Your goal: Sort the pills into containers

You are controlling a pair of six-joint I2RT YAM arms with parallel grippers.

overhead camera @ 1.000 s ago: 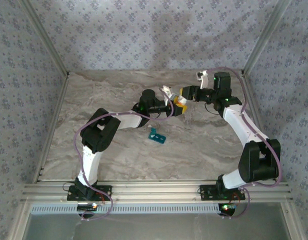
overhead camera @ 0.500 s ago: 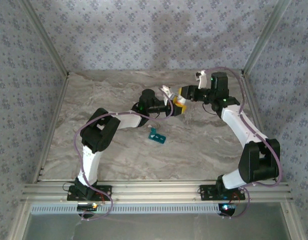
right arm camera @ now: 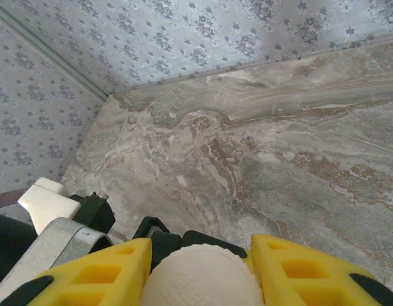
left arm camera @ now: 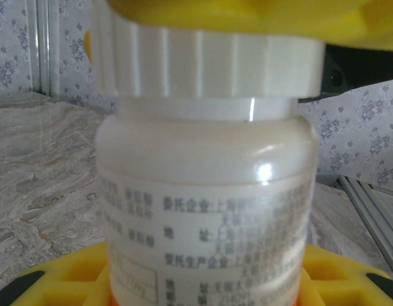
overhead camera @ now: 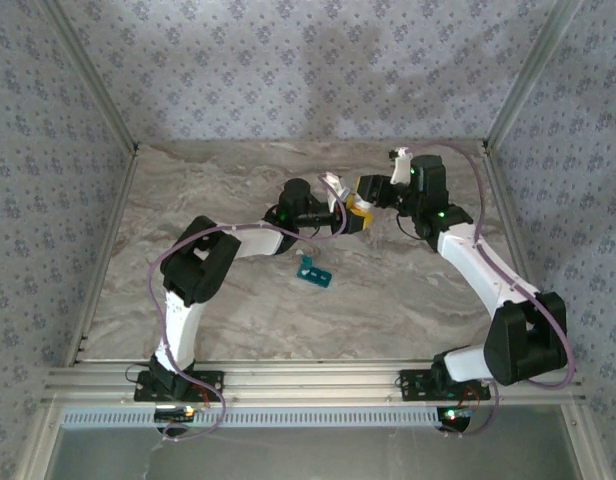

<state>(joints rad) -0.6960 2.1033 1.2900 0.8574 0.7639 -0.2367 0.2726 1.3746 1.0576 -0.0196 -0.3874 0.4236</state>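
— Where are the containers?
— The teal containers (overhead camera: 314, 272) lie on the marble table (overhead camera: 208, 190), nearer my bases than both grippers and apart from them. One lid seems raised. The contents are too small to tell.
— And your grippers?
— My left gripper (overhead camera: 352, 216) clamps the white bottle (left arm camera: 206, 191) low on its body. My right gripper (right arm camera: 200, 264) is closed on its ribbed cap (left arm camera: 206, 64).
— The label?
— Grey Chinese print, mostly blurred, with the bottom rows cut off.
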